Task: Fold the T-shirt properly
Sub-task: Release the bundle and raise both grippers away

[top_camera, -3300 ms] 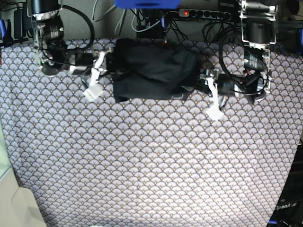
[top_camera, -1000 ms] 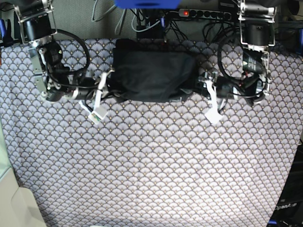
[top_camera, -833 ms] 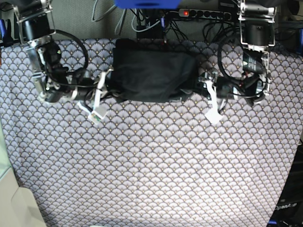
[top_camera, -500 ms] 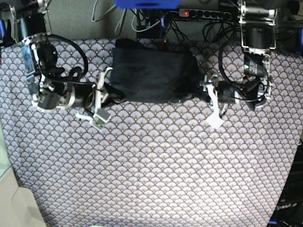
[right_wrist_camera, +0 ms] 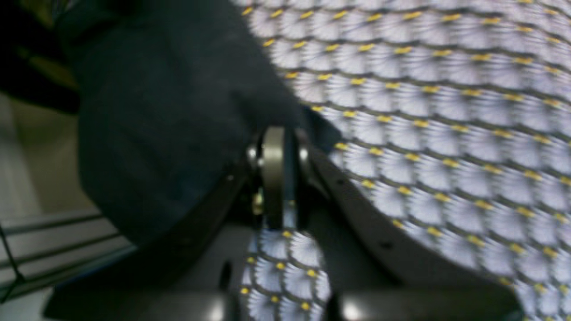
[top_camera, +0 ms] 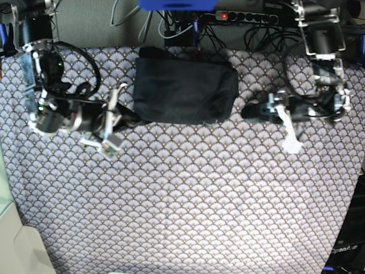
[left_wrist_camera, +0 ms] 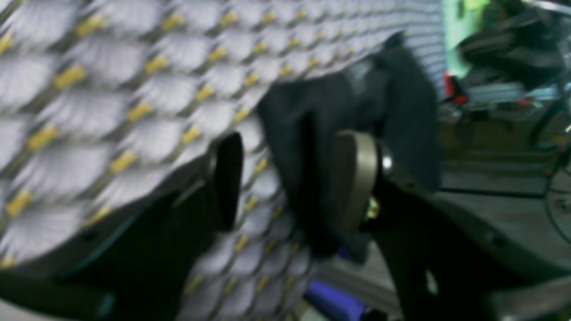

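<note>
The T-shirt (top_camera: 185, 90) lies as a dark folded rectangle at the far middle of the scallop-patterned tablecloth (top_camera: 188, 200). My right gripper (top_camera: 130, 118) is at its near left corner. In the right wrist view the right gripper (right_wrist_camera: 276, 133) is shut, with the shirt's (right_wrist_camera: 169, 102) corner pinched at its tips. My left gripper (top_camera: 248, 112) sits just right of the shirt's right edge, a small gap apart. In the left wrist view the left gripper (left_wrist_camera: 290, 151) is open, and the shirt (left_wrist_camera: 379, 98) lies just beyond its pads (left_wrist_camera: 352, 178).
A power strip (top_camera: 245, 16) and several cables run along the table's far edge behind the shirt. White tags hang from both arms (top_camera: 292, 137) (top_camera: 108, 142). The table's left edge meets a pale surface (top_camera: 11, 240).
My left gripper has let go of the shirt's right edge and drawn back to the right. My right arm has shifted slightly down and left. The shirt now lies flatter and squarer.
</note>
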{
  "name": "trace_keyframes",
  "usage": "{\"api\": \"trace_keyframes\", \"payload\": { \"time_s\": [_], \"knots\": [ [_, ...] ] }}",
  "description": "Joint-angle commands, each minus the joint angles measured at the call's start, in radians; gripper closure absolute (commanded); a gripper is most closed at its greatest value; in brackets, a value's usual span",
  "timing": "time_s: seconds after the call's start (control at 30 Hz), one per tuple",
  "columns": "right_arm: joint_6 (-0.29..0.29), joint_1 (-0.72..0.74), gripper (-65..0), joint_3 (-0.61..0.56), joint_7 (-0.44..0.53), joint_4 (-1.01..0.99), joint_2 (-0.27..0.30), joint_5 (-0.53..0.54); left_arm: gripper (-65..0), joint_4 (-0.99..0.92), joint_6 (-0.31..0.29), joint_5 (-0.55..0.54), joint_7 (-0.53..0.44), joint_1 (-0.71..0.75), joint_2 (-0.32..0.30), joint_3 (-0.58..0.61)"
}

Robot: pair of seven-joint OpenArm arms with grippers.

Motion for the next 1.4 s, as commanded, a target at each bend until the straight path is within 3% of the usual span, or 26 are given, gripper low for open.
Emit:
{"api": "trace_keyframes", "payload": {
  "time_s": [0.0,0.2,0.3,0.37,0.4,0.6,0.73,0.97,1.13,1.37],
  "knots": [
    [0.007,0.002,-2.6,0.021,0.010,0.024,0.009,0.012,-31.9,0.015,-0.006,-0.025,-0.015,-0.007,-0.028,-0.012],
    [0.007,-0.072,-2.6,0.134,0.021,0.025,0.032,-0.028,-28.9,0.018,-0.006,-0.025,-0.015,0.068,-0.037,-0.008],
    [0.007,-0.116,-2.2,0.203,0.023,0.025,0.030,-0.095,-15.0,0.024,-0.006,-0.025,-0.015,0.104,-0.037,-0.006],
    [0.007,-0.136,-2.2,0.228,0.023,0.024,0.029,-0.144,-2.2,0.024,-0.006,-0.028,-0.015,0.117,-0.043,0.024],
    [0.007,-0.145,-2.2,0.231,0.024,0.024,0.029,-0.163,0.0,0.024,-0.006,-0.028,-0.015,0.122,-0.046,0.054],
    [0.007,-0.216,-2.1,0.231,0.115,0.010,0.029,-0.172,0.0,0.042,-0.006,-0.026,-0.015,0.124,-0.083,0.224],
    [0.007,-0.219,-2.1,0.231,0.121,-0.044,0.029,-0.172,0.0,0.108,-0.006,-0.025,-0.015,0.131,-0.084,0.324],
    [0.007,-0.210,-2.1,0.231,0.122,-0.104,0.027,-0.172,0.0,0.166,-0.006,-0.022,-0.015,0.171,-0.103,0.405],
    [0.007,-0.211,-2.2,0.231,0.122,-0.104,0.012,-0.172,0.0,0.166,-0.006,-0.023,-0.015,0.205,-0.140,0.409],
    [0.007,-0.210,-2.3,0.223,0.122,-0.104,-0.021,-0.172,0.0,0.160,-0.006,-0.022,-0.015,0.228,-0.141,0.414]
  ]
}}
